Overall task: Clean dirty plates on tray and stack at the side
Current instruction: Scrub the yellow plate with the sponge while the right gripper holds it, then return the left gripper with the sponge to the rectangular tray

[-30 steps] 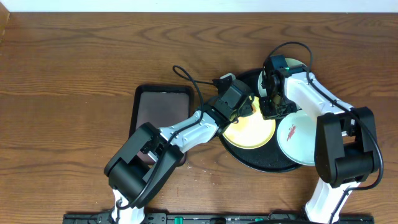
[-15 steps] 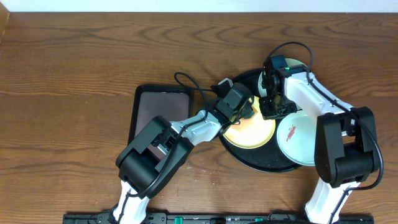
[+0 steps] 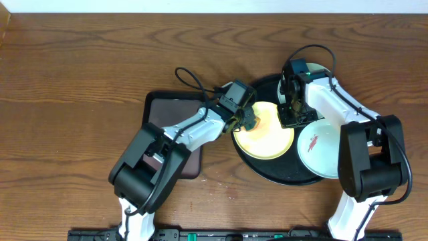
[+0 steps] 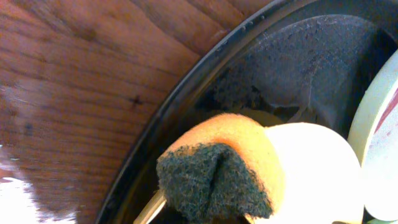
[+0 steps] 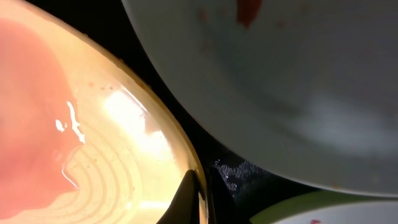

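Just left of the tray, past a smaller rectangular tray on the wooden surface, the left gripper was clamped on an orange sponge at the tray's left rim. The yellow plate lay inside the tray, its right rim pinched by the closed right gripper. A smeared mint plate sat at the tray's right side, and a second mint plate at its far edge. The plates looked light, stiff and slippery, so the thin rim seemed the surest hold.
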Robot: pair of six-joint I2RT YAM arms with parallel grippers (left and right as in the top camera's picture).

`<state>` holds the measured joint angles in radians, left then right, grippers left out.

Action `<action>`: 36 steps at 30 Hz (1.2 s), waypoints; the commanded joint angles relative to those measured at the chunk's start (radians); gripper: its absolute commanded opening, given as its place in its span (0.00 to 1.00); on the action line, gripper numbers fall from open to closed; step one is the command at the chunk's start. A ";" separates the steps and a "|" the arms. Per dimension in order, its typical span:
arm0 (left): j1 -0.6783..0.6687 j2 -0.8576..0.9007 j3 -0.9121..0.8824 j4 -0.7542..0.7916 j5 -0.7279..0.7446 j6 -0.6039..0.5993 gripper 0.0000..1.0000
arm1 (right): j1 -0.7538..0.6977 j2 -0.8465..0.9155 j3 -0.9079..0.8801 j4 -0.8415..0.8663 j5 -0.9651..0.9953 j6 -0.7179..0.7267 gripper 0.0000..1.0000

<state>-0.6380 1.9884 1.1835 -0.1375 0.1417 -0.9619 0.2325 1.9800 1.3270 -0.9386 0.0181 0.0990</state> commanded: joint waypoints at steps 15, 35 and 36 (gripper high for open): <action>0.101 -0.590 -0.037 -0.309 -0.109 0.289 0.07 | 0.006 -0.022 0.012 0.007 -0.089 -0.028 0.01; 0.532 -0.758 -0.037 -0.801 -0.112 0.341 0.08 | 0.061 -0.356 0.015 -0.039 0.117 0.028 0.01; 0.532 -0.758 -0.037 -0.801 -0.112 0.341 0.08 | 0.061 -0.391 0.015 -0.046 0.125 0.028 0.01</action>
<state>-0.1143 1.2362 1.1427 -0.9363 0.0391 -0.6453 0.2882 1.6722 1.3277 -0.9756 0.0605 0.1043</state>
